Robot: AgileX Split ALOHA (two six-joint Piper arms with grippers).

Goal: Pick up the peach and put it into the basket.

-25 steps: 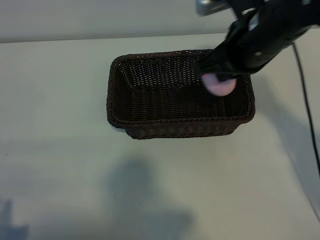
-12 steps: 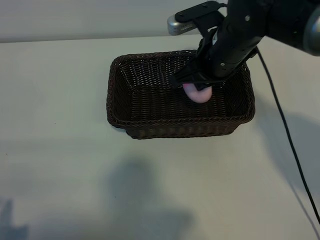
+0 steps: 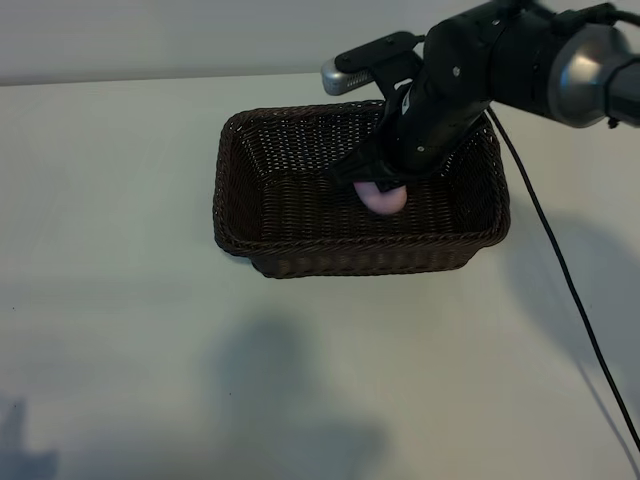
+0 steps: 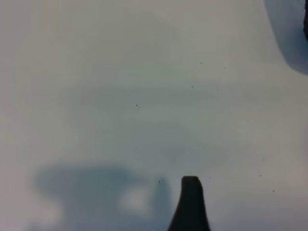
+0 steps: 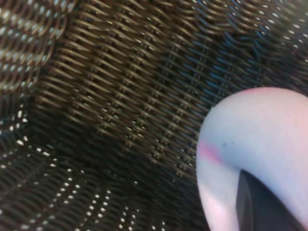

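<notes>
**Peach low inside the basket, ready to be let go**

The left gripper (image 4: 190, 204) is parked off to the side above bare desk (image 3: 110, 330), its fingers spread apart and holding nothing; it has no part in this step.

The basket (image 3: 232, 215) is a dark brown rectangle of tight wicker, with rounded corners, flared walls and a braided rim. Its ribbed floor looks firm and slightly bumpy, so a round thing may roll a little there.

The right gripper (image 3: 385, 185) reaches down into the basket's right half, clamped on the peach (image 3: 383, 198), which hangs just above the woven floor, well inside the walls. The peach is small, smooth and pale pink, egg-shaped and soft-looking.

To finish well, I judge the gripper should open gently from this low height, not drop from higher, then lift straight up, clear of the far rim.
</notes>
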